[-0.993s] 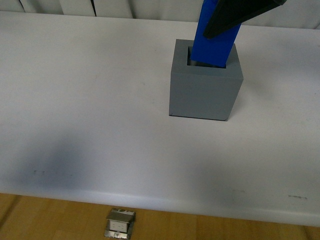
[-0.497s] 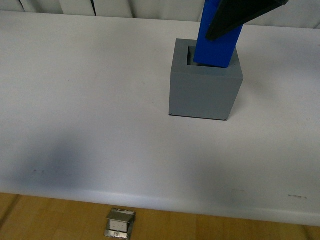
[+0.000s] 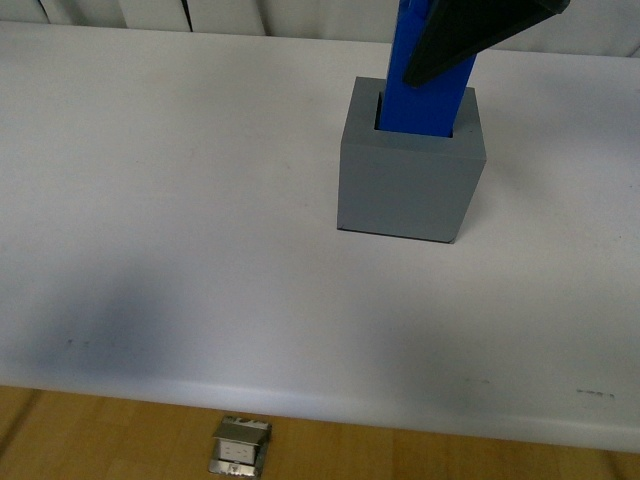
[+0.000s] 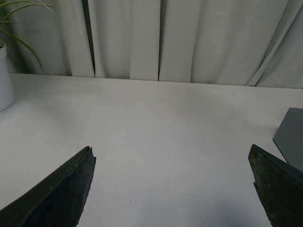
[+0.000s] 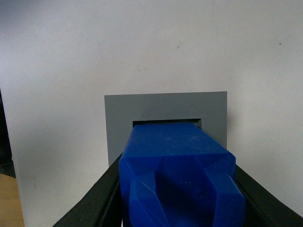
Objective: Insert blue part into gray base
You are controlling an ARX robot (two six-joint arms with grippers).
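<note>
The gray base (image 3: 410, 185) is seen standing on the white table (image 3: 180, 180), toward the far side and to the right of the middle in the front view. The lower end of the blue part (image 3: 430, 108) is set within the square recess in the top of the base, and the rest of it rises upright out of the opening and is cut off by the upper edge of that view. A thin dark gap is visible between the blue part and the recess wall on its left side. The right gripper (image 5: 180, 208) is closed on the blue part (image 5: 175, 142), whose two flanks are pressed by the dark fingers (image 5: 97, 201) in the right wrist view; below it the top face of the gray base (image 5: 118, 123) is shown as a square frame around the opening. How deep the part is seated cannot be told. The left gripper (image 4: 170, 189) is held wide open over bare table, with nothing between its fingers, and a corner of the gray base (image 4: 291, 137) is caught at the edge of its view. Pale curtains (image 4: 189, 38) are seen behind the table, and a white plant pot (image 4: 4, 78) is placed at the table's far corner. A small metal fitting (image 3: 240, 447) is seen on the wooden surface below the table's near edge.
</note>
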